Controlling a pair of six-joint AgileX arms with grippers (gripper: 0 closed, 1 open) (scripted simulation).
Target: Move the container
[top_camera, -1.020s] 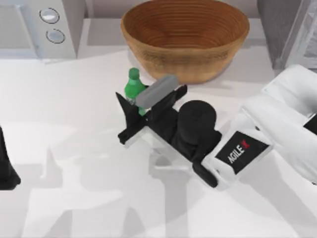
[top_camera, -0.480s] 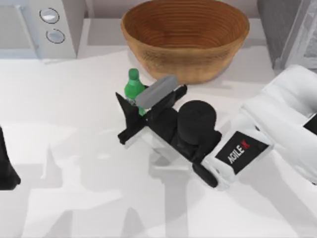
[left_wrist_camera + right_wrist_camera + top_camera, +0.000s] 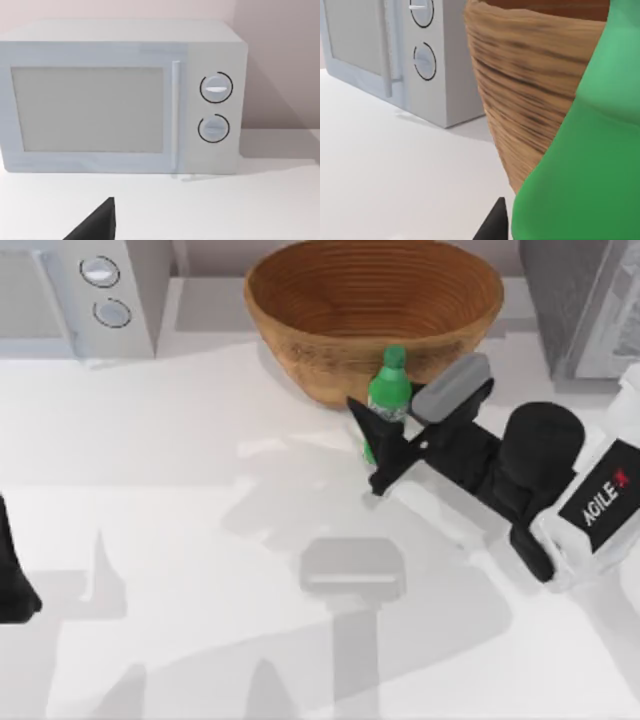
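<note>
Presently the right end effector (image 3: 385, 445) is grasping the bottle (image 3: 387, 395), its two dark fingers (image 3: 365, 425) clenched about the lower body while the green cap (image 3: 394, 357) is standing clear above them. The bottle is sitting upright in the grip, just in front of the bowl (image 3: 300, 300) and towards the right half of the bench (image 3: 150, 480). Whether its base is touching the bench or hanging slightly above it, the top view is not letting me say; a soft shadow lying well apart from the bottle suggests, in my judgement, that it is being carried clear of the surface.

In the right wrist view the bottle (image 3: 585, 165) is looming large against the woven wall of the bowl (image 3: 530, 85), with the microwave (image 3: 390, 55) standing farther off.

The left arm (image 3: 15, 575) is parked at the left edge of the bench, its camera looking at the microwave (image 3: 120, 95); whether its end effector is released or clenched I cannot tell.

As to progress: the grasp is made and appears secure, so the pick-up stage is judged complete. What is remaining is the setting down and the release. The task sentence is naming no destination, so I am judging completion to hinge on the bottle standing upright and free of the fingers.
</note>
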